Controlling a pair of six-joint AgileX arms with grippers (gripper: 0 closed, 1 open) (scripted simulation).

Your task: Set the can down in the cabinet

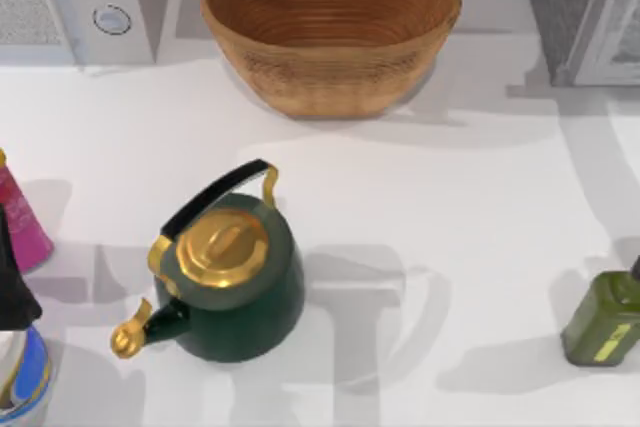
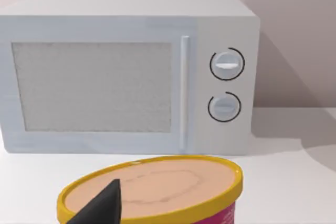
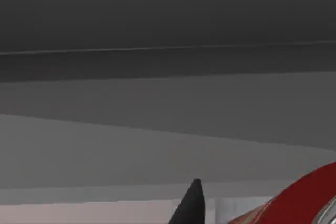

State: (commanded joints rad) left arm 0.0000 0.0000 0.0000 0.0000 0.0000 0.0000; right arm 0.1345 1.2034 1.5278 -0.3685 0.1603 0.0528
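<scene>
- Top view: dark green kettle with brass lid point(image 1: 232, 282) sits mid-bench point(image 1: 450, 207); grey cabinet point(image 1: 585, 12) at the far right corner, woven basket point(image 1: 330, 22) behind.
- Left wrist view: left arm idles over a yellow-rimmed pink tub point(image 2: 157, 192), facing the white microwave point(image 2: 126, 72); its jaws' state I cannot tell.
- Right wrist view: small red can point(image 3: 299, 200) at frame edge beside a dark fingertip point(image 3: 190, 205), grey cabinet shelving ahead. Likely carried in for placing; grip unconfirmed.

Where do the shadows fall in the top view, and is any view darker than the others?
Top view: the green kettle throws a soft grey shadow to its right across the white table, and the basket shades the table beneath its rim. Right wrist view: dim grey surfaces, a red can at the edge. Left wrist view: evenly lit white microwave.
</scene>
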